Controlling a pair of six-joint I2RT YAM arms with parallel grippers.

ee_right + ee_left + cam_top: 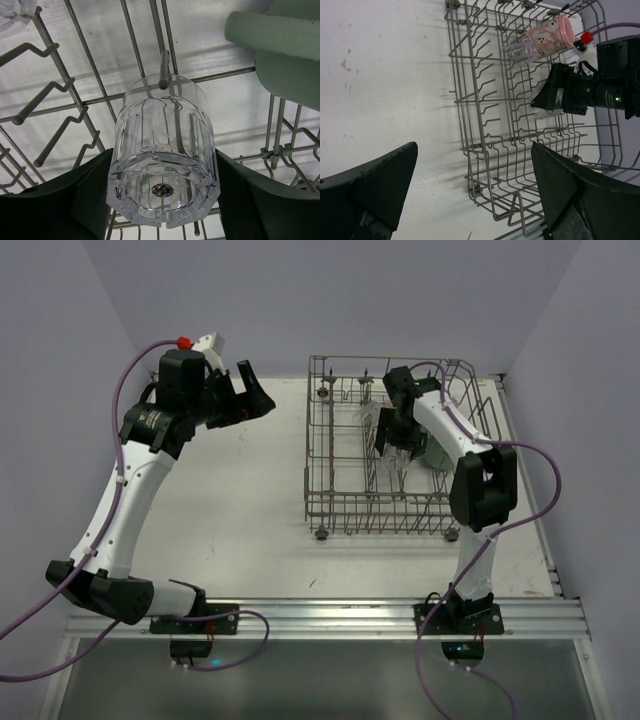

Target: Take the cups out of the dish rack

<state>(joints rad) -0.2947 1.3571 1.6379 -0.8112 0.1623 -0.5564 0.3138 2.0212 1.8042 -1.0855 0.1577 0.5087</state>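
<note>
The grey wire dish rack (380, 502) stands on the right half of the table. My right gripper (393, 452) reaches down inside it. In the right wrist view its fingers (75, 200) press both sides of an upside-down clear glass tumbler (162, 150) that sits over a tine. The pale mint-green mug (280, 45) lies just to its right. The left wrist view shows the pink-red patterned cup (547, 40) and another clear tumbler (525, 50) at the rack's far end. My left gripper (250, 395) is open and empty, raised left of the rack.
The rack (480, 105) has upright tines and small wheels. A second glass (15, 10) shows at the corner of the right wrist view. White tabletop (240, 500) lies left of the rack. Purple walls close in the back and sides.
</note>
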